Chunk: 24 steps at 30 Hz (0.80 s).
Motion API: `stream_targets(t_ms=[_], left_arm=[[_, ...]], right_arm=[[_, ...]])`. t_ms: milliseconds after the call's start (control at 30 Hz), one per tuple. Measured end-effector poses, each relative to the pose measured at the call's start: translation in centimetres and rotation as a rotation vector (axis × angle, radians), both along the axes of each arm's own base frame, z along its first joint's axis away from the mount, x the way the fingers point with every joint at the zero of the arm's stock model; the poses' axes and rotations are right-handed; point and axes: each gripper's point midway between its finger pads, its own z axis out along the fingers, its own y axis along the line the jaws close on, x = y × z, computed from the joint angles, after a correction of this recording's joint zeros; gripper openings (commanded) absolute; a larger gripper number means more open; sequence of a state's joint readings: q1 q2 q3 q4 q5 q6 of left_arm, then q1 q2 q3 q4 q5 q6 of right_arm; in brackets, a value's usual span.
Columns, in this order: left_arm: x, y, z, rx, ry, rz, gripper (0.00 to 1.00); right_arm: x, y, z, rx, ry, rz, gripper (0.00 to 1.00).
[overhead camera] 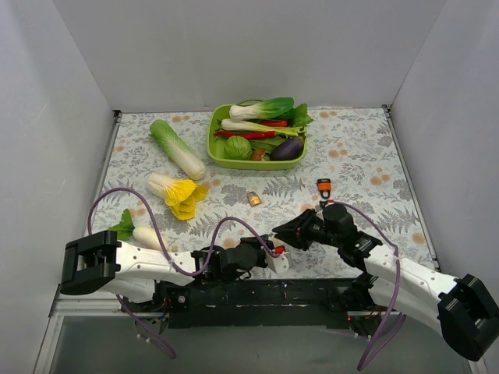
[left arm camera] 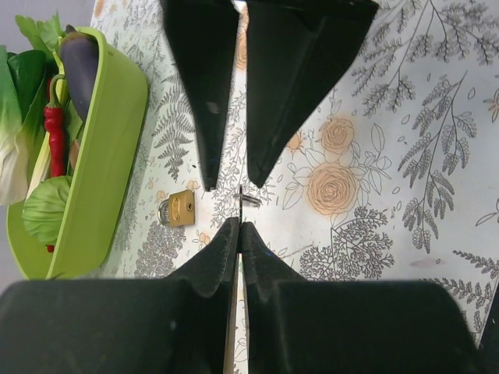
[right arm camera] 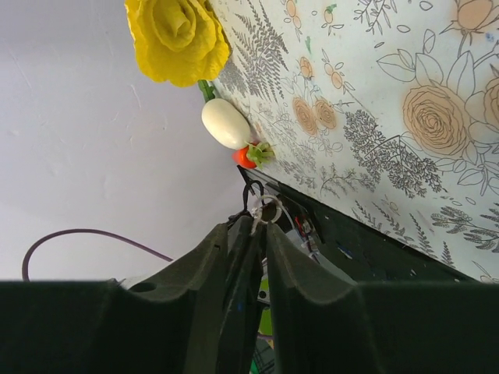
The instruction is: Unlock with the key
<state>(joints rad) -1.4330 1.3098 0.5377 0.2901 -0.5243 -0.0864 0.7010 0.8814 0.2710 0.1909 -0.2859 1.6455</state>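
From above, the left hand [overhead camera: 277,253] and right hand [overhead camera: 287,234] met tip to tip low in the middle of the frame, over the flower-printed desk [overhead camera: 366,156]; the key was too small to pick out there. The brass lock [overhead camera: 254,198] lay just above them and the orange lock [overhead camera: 323,187] up to the right, both alone on the desk. By my reading only the pick-up was done, and choosing a lock, inserting and turning were all left. In the left wrist view, the left hand [left arm camera: 239,227] showed smooth black wedge fingers clenched flat together at bottom centre. A thin silver sliver ran between them and the fine wire ring of the key [left arm camera: 248,199] poked out at their tips, so I judged it grasped the key. The right hand [left arm camera: 231,185] came down from the top edge, released, its tapered jaws apart and flanking that ring. The brass lock [left arm camera: 179,209], small, rounded and shiny with a steel shackle, lay left of centre beside the glossy green tray [left arm camera: 117,156]. In the right wrist view, the right hand [right arm camera: 248,230] stood at bottom centre with its fingers either side of the left hand's dark tips. The key [right arm camera: 267,209] showed just above as a silver ring and a black loop, and whether those fingers touched it I could not tell.
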Motion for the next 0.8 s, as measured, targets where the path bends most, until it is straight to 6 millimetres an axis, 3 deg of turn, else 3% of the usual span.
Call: stream_targets(t_ms=[167, 800], left_arm=[[0.23, -0.1, 1.07, -0.058, 0.022, 0.007, 0.0], [0.22, -0.14, 1.02, -0.062, 0.029, 0.006, 0.0]], right_arm=[[-0.21, 0.14, -0.21, -0.009, 0.012, -0.001, 0.3], [-0.3, 0.73, -0.02, 0.006, 0.037, -0.015, 0.14]])
